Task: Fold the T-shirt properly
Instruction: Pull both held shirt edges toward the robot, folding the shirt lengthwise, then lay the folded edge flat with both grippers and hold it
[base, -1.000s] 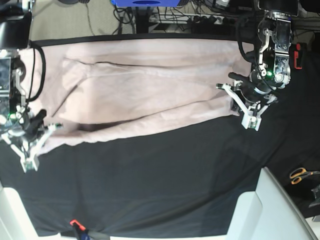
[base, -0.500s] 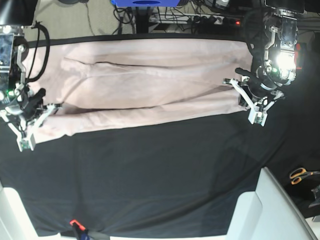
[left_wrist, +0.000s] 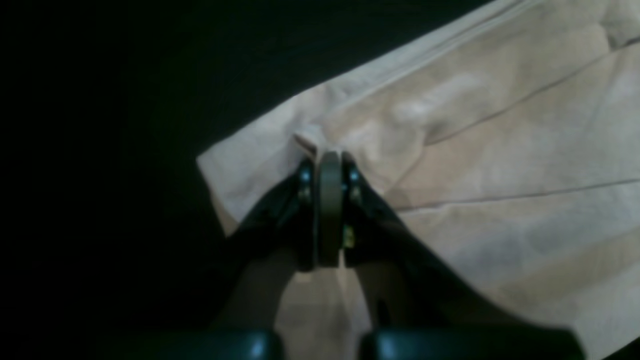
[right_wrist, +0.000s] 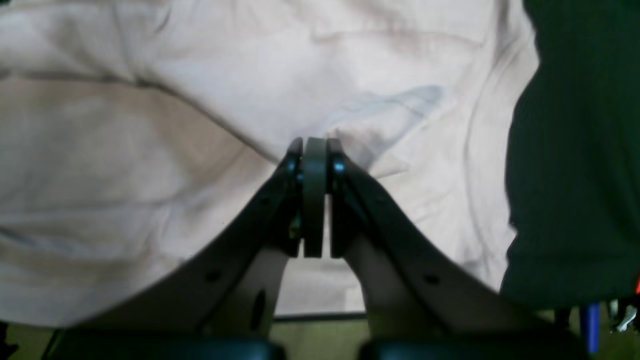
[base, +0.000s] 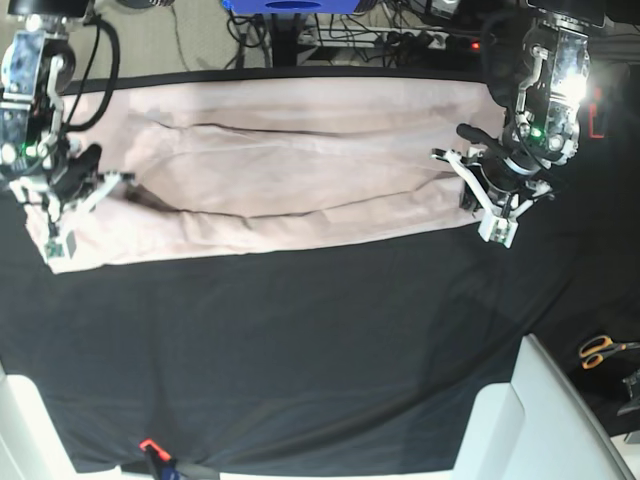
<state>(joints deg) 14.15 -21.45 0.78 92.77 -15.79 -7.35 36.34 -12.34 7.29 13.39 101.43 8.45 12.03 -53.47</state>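
Now, quick notes:
T-shirt (base: 280, 170): pale pink, stretched in a long band across the 12 o'clock half of the black table cover (base: 300, 360); near long edge doubled over, seam line running along its length.
Left gripper (base: 488, 195): at the shirt's 3 o'clock end; wrist view shows jaws pressed together with a small tuck of hem pinched at the tips (left_wrist: 320, 150).
Right gripper (base: 72, 205): at the 9 o'clock end; jaws closed tight on a fold of fabric (right_wrist: 312, 142), cloth bunching toward the pinch.
Change: over the last second the right arm moved toward 12 o'clock, carrying the near edge with it. That edge was sagging diagonally toward 7 o'clock; it now runs almost straight, and more black cover shows below it.
Meaning: lengthwise fold looks close to laid; edge fairly level, slight droop at 9 o'clock.
Next, my guess: lower, release both ends, then fold crosswise.
Risk: thin fabric may drag back on release.
Other: scissors (base: 600, 350) at 4 o'clock, well apart.
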